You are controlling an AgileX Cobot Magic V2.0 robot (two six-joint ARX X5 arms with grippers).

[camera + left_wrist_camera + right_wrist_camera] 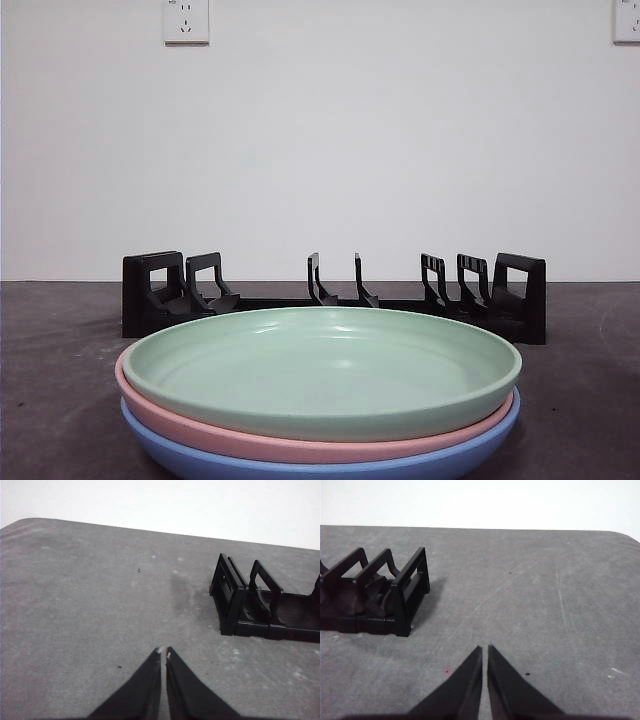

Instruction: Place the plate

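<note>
Front view: three plates stacked near the camera, green plate [325, 372] on top, pink plate [300, 438] in the middle, blue plate [330, 465] at the bottom. All three lie flat on the dark table [60, 380]. One black dish rack [335, 295] stands behind the stack, touching none of the plates; seven upright dividers counted across it, every slot bare. Two wall sockets [186, 20] sit up on the white wall, one partly cut off at the corner. No arm shows here.

Left wrist view: left gripper [163, 653] hangs over bare table, jaws together, tips nearly touching, holding nothing. One end of the rack [260, 602] is nearby, off to the side.

Right wrist view: right gripper [484, 651] also over bare table, jaws together with only a thin slit, holding nothing. The rack's other end [375, 595] is nearby.
</note>
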